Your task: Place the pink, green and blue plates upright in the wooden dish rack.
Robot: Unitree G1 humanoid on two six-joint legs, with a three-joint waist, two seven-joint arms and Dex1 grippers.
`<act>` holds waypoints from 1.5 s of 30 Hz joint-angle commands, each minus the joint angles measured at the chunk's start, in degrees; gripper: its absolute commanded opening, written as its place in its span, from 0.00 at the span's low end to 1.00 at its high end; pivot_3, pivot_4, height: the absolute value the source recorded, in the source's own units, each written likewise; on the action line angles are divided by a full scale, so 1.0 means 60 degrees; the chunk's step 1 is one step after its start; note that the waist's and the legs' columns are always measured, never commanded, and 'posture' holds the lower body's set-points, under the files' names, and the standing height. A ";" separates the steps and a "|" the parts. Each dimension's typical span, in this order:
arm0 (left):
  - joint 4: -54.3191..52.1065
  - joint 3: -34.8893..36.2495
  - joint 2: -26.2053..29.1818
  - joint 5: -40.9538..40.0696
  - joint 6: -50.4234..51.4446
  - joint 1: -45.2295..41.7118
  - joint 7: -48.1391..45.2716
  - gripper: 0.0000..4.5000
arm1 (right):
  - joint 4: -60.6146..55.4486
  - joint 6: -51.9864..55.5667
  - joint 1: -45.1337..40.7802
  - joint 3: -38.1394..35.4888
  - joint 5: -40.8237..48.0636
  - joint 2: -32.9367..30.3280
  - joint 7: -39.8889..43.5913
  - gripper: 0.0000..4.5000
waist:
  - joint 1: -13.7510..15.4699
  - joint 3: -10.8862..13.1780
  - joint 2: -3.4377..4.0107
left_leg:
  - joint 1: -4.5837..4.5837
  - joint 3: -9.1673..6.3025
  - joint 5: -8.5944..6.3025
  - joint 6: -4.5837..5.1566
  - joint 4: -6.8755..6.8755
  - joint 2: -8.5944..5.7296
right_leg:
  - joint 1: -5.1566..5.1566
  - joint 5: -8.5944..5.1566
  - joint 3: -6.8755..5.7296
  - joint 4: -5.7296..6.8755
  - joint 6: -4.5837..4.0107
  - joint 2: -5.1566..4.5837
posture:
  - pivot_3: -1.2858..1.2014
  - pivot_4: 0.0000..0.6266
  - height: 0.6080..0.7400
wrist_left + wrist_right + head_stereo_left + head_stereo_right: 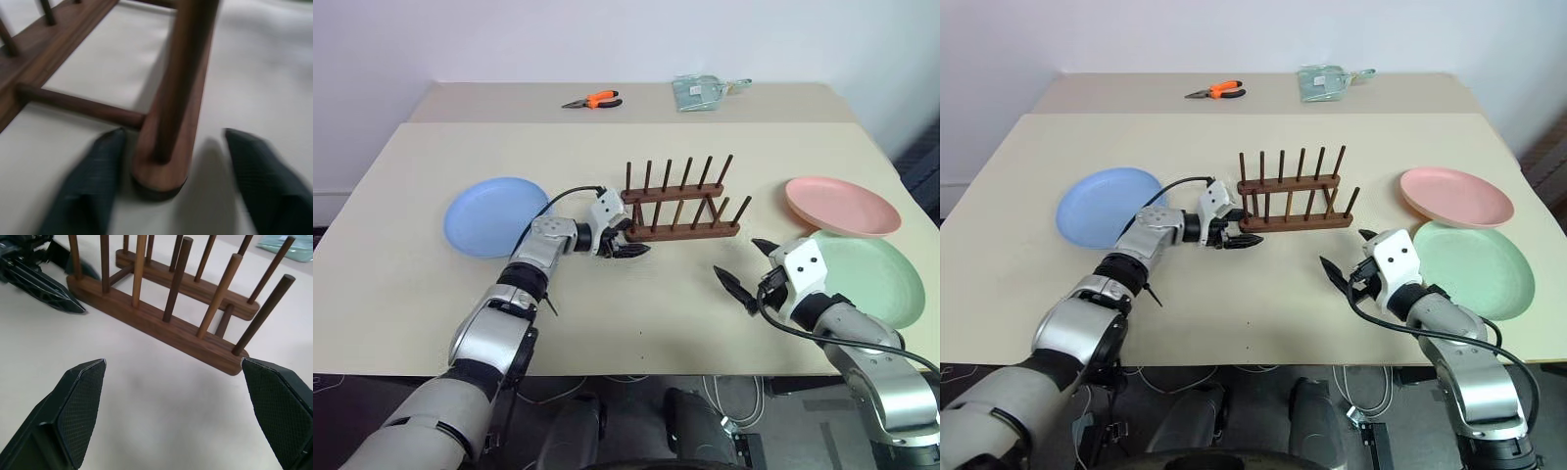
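The left fingers (628, 247) straddle the near bar end of the wooden dish rack (683, 204), partly open. The right fingers (747, 266) are wide open, holding nothing. The blue and green plates lie flat on the table (636, 304); the pink plate rests partly on the green one.

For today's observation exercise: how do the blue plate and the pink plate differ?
The blue plate lies left of the rack; the pink plate lies right of it. Blue lies alone; pink's near edge overlaps the green plate. Both are round, shallow, similar in size, not yet racked.
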 commanded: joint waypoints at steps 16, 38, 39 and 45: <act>-0.4225 -0.0182 0.1123 -0.0222 0.0748 0.2175 -0.2915 0.48 | 0.0229 -0.0355 0.1812 -0.2315 0.0241 -0.1709 0.2060 1.00 | -0.0004 -0.0001 0.0005 | 0.0002 0.0002 -0.0003 0.0004 0.0004 0.0004 | 0.0007 0.0000 0.0004 0.0001 -0.0006 0.0000 | 0.52 0.24 1.00; -1.0053 -0.0066 0.0659 -0.0054 0.5416 0.5814 0.2899 0.01 | 0.2836 -0.0735 -0.1072 0.1449 -0.2379 -0.0286 0.0216 0.00 | 0.0029 -0.0028 0.0026 | 0.0022 -0.0002 -0.0003 0.0002 0.0011 0.0007 | 0.0022 -0.0019 0.0011 0.0005 -0.0041 -0.0005 | 0.52 0.24 1.00; -0.9705 0.0025 0.0325 0.0133 0.5408 0.5624 0.3523 0.01 | 0.3245 -0.0831 -0.1453 0.1599 -0.2622 -0.0163 0.0032 0.00 | 0.0053 -0.0029 0.0028 | 0.0023 -0.0006 -0.0003 0.0002 0.0028 0.0003 | 0.0034 -0.0019 0.0011 0.0009 -0.0041 -0.0005 | 0.52 0.24 1.00; -0.8315 0.0319 -0.0173 0.0267 0.4883 0.4827 0.4784 0.01 | 0.4964 -0.1422 -0.2949 0.1885 -0.3202 0.0284 -0.0518 0.00 | -0.0039 -0.0043 0.0038 | 0.0018 -0.0018 -0.0004 0.0002 0.0076 0.0000 | 0.0038 0.0000 0.0004 0.0037 -0.0023 0.0012 | 0.52 0.24 1.00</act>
